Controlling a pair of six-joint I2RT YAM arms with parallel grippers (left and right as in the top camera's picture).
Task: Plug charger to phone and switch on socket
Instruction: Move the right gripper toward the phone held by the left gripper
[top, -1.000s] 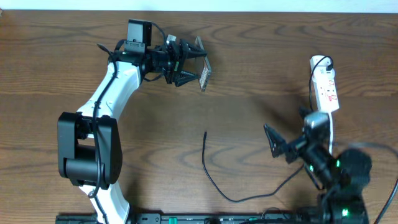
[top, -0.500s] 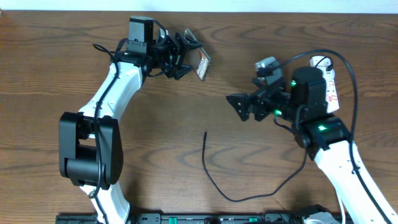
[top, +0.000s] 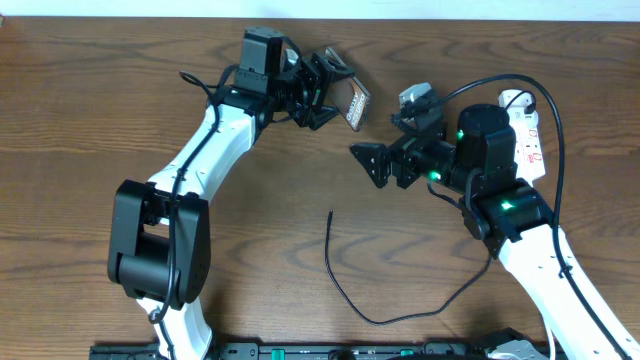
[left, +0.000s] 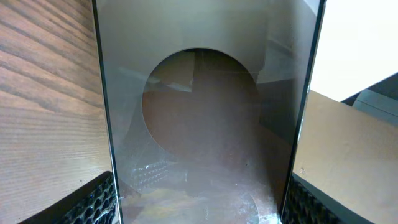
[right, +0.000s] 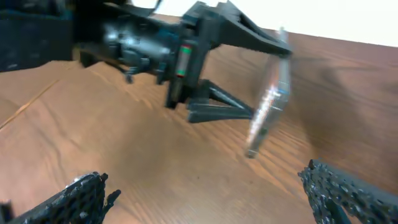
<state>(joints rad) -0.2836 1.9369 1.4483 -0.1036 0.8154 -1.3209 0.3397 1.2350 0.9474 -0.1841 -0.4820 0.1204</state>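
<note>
Phone (top: 358, 103) aloft near 12 o'clock on the wooden table (top: 100, 90): the left gripper (top: 338, 92) is clamped on the handset's edges and holds it tilted clear of the surface. In the left wrist view, its brownish screen with a dark oval fills the space between the ribbed fingers (left: 93, 202). Toward 6 o'clock, the thin black charger (top: 328, 250) lies loose on the wood, its tip pointing to 12 o'clock and touching neither arm. The right gripper (top: 368, 165), near the phone at its 5 o'clock, is spread wide with nothing between its fingers. The white socket (top: 530, 150) lies at 2 o'clock, partly hidden behind the right arm.
</note>
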